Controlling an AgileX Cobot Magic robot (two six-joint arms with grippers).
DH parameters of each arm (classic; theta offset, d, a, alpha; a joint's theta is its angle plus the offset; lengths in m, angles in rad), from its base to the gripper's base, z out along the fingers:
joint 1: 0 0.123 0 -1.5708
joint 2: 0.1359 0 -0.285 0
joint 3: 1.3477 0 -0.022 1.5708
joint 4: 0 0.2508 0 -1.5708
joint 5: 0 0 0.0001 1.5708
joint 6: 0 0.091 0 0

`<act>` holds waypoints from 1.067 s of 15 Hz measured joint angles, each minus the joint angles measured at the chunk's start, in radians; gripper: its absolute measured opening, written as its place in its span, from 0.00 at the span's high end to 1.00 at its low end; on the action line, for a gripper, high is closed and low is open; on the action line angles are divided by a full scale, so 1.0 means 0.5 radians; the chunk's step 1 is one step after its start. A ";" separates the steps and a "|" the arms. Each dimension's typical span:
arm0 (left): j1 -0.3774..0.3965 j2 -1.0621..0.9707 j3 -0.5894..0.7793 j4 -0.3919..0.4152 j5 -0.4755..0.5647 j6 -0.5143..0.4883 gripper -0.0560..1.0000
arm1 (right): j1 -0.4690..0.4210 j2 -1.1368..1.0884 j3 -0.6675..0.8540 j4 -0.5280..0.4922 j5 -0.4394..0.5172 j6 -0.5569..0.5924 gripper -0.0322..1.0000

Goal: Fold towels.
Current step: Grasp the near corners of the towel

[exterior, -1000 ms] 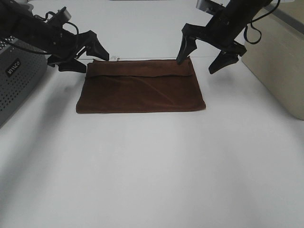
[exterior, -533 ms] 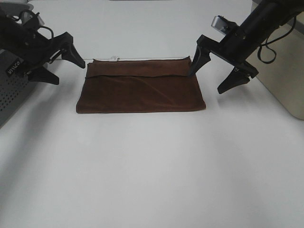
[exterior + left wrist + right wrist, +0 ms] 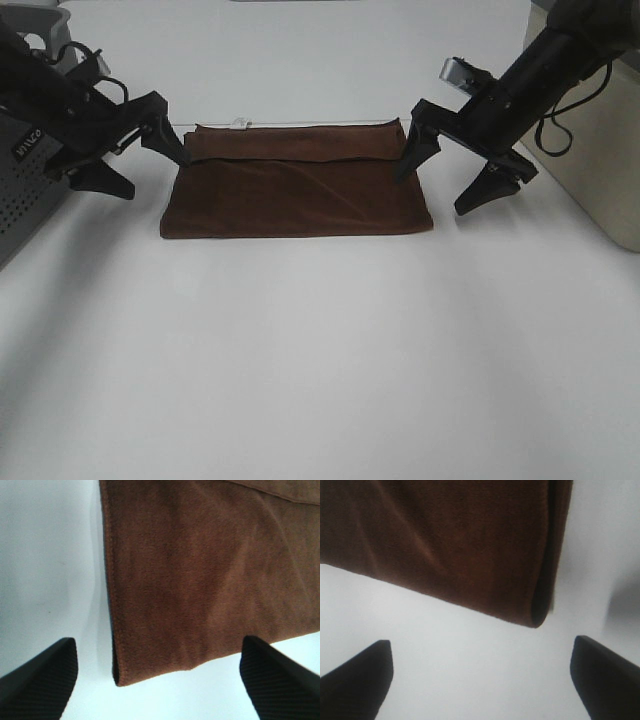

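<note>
The dark reddish-brown towel (image 3: 297,188) lies folded flat on the white table, with a narrow flap doubled over along its far edge and a small white tag (image 3: 238,124) at the far left corner. My left gripper (image 3: 143,165) is open just off the towel's left edge, one finger near the far left corner. My right gripper (image 3: 436,189) is open beside the right edge, straddling its near corner area. The left wrist view shows the towel (image 3: 200,575) and its near corner between the open left gripper (image 3: 157,647). In the right wrist view a folded corner of the towel (image 3: 445,540) lies ahead of the open right gripper (image 3: 480,647).
A grey perforated box (image 3: 22,190) stands at the left edge behind the left arm. A beige box (image 3: 590,140) stands at the right, close to the right arm. White table (image 3: 320,360) stretches toward the front.
Both grippers have left the towel's far corners, swung outward, and now sit lower beside its short edges. The towel has not moved.
</note>
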 joint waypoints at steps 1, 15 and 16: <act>0.000 0.032 0.000 0.006 -0.002 -0.004 0.17 | 0.000 0.026 0.000 0.000 -0.058 -0.002 0.11; -0.196 0.210 0.000 -0.048 -0.238 -0.010 0.64 | 0.068 0.178 0.000 0.198 -0.342 -0.120 0.62; -0.196 0.212 0.000 -0.038 -0.236 -0.010 0.78 | 0.066 0.192 0.000 0.196 -0.346 -0.102 0.76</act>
